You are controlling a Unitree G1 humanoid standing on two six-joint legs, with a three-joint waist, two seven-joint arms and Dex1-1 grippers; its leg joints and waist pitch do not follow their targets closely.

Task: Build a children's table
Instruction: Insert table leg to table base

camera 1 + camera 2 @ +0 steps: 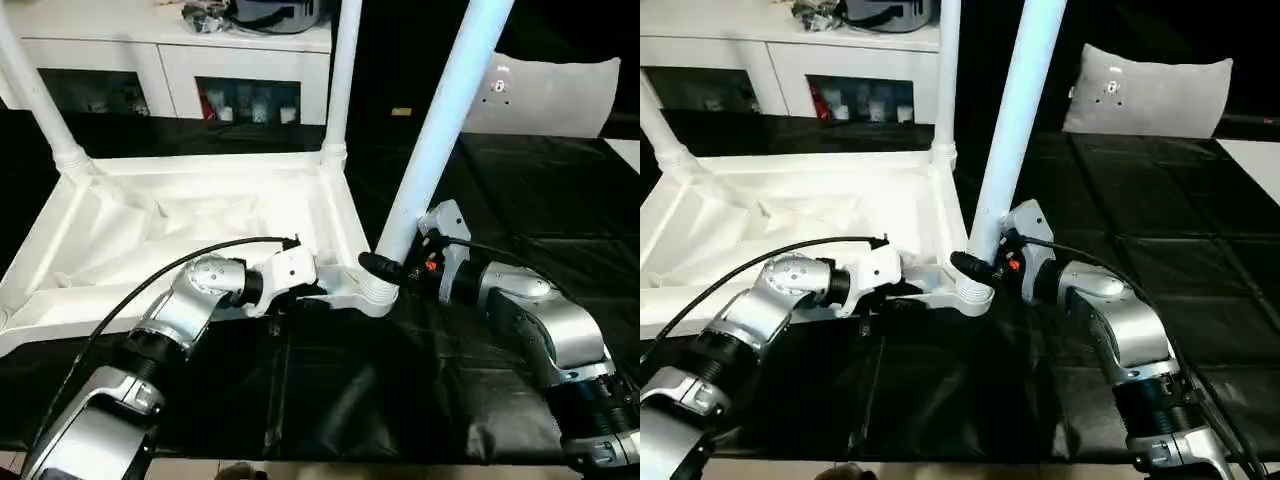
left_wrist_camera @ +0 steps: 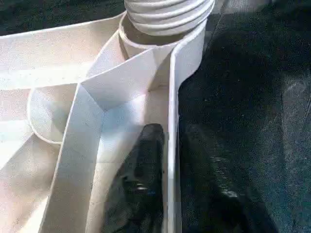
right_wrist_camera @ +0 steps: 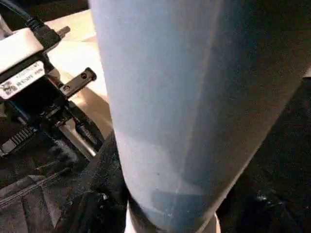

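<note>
Both eye views are aimed forward and down over the forearms, sharing the upturned table top (image 1: 190, 235). The left wrist view is pressed close along its rim; the right wrist view nearly against a leg (image 3: 194, 97).

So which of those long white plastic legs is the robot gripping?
The near-corner long white plastic leg, leaning right; the right gripper clasps its base. The other two legs stand ungripped at the far corners.
</note>
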